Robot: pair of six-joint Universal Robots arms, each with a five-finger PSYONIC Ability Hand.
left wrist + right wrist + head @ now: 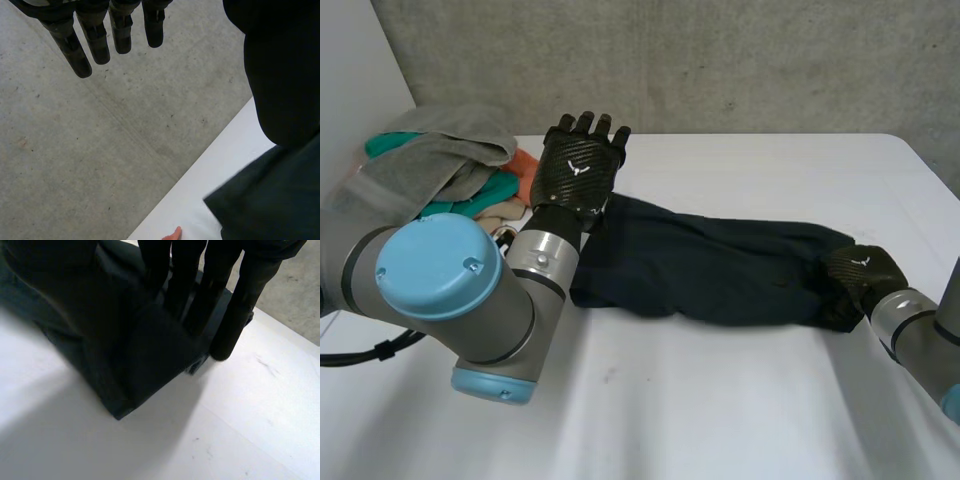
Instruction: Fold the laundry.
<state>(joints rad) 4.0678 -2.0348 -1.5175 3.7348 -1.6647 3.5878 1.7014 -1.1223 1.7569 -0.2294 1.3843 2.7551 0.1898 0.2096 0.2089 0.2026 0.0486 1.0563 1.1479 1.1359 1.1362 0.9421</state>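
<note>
The cloth is dark, thin and limp. Expect it to be light, to sag from any hold and to slide easily on the smooth table. It is not fragile. It lies spread lengthways across the middle of the table, creased along its length.

Take hold at a corner or along an edge, not in the middle, so that you control the fold line. A pinch of thumb against fingers should be enough to lift it.

The right hand lies on the cloth's right end. Its fingers are curled round the doubled-over fabric there, gripping it.

The left hand is raised over the cloth's far left corner, apart from the fabric, with its back toward the head camera. Its fingers are straight, slightly spread and hold nothing.

Count as follows:
- Cloth laid out for folding: one.
- Hands: two, one at each end of the cloth.
- Pile of further laundry: one, at the table's far left corner, near the cloth's left end.
- Colours in the pile: four. These are a grey piece on top, then teal, orange and cream. You cannot tell how many separate pieces these make.
</note>
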